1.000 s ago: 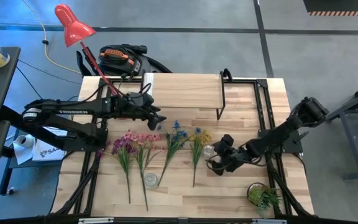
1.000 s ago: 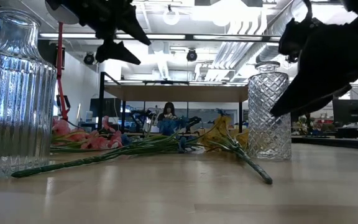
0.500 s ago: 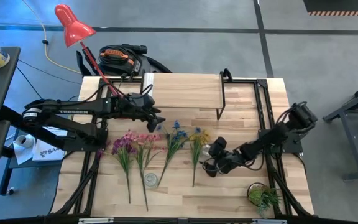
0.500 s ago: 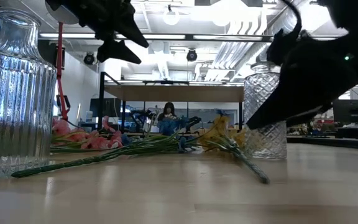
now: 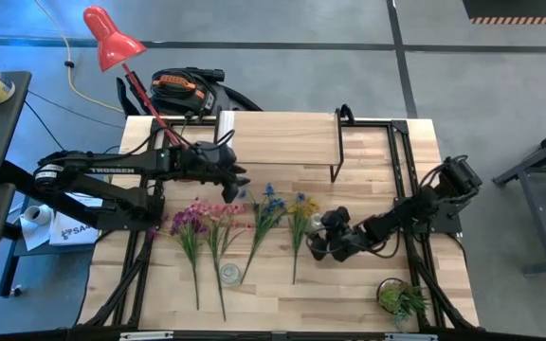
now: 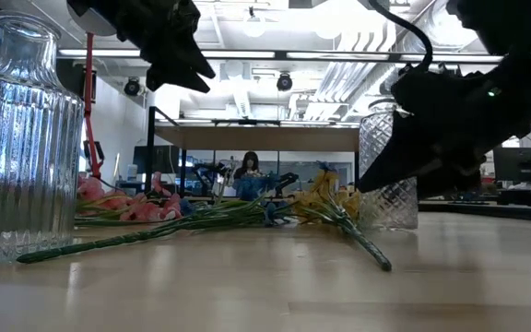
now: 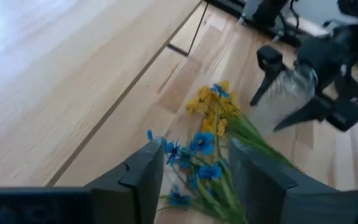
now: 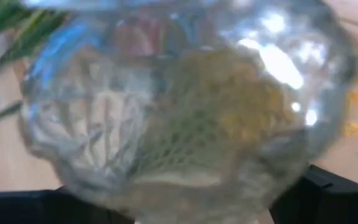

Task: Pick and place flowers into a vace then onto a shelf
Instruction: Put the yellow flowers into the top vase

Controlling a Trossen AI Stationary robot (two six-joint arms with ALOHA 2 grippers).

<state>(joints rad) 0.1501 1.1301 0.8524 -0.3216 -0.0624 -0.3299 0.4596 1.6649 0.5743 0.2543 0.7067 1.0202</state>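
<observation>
The flowers lie side by side in the middle of the table: purple (image 5: pixel 186 224), pink (image 5: pixel 222 216), blue (image 5: pixel 269 205) and yellow (image 5: pixel 301 208). A diamond-cut glass vase (image 5: pixel 318 225) stands just right of the yellow sprig, and my right gripper (image 5: pixel 324 237) is closing on it. My left gripper (image 5: pixel 243 182) hangs open above the blue blooms (image 7: pixel 197 149), with nothing between its fingers. The shelf (image 5: pixel 278 140) stands at the table's far edge. My right gripper has the vase's round body (image 8: pixel 185 106) between its two fingers (image 8: pixel 328 193), one on either side. The fingers come slanting down from the table's right side. The vase (image 6: pixel 385 175) stands upright with its base on the table.
A ribbed glass vase (image 5: pixel 228 275) stands near the table's near edge, on the pink stem's right. A small potted plant (image 5: pixel 401 298) sits at the near right corner. A red lamp (image 5: pixel 112 38) leans over the far left corner. A person (image 6: pixel 250 168) sits in the room beyond.
My right gripper has gone toward the table's left and is closing about the diamond-cut vase, which has shifted a little to the left. My left gripper has stayed in place above the blooms while its fingers have drawn closer together.
</observation>
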